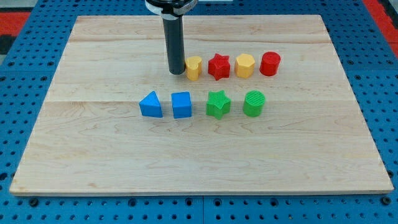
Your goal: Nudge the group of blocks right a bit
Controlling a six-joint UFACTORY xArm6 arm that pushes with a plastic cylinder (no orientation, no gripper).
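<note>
My tip (177, 73), a bare rod with no jaws, touches the yellow block (194, 68); the group (211, 86) lies to its right. A slow, straight rightward push suits.

The rod (175, 43) was a straight, smooth cylinder, dark grey to black, with a faint pale sheen running down its length; its width stayed even from top to bottom; my tip (177, 74) ended flat and blunt; at the top sat a wider black collar (171, 5) with a white band, cut off by the view's edge.
</note>
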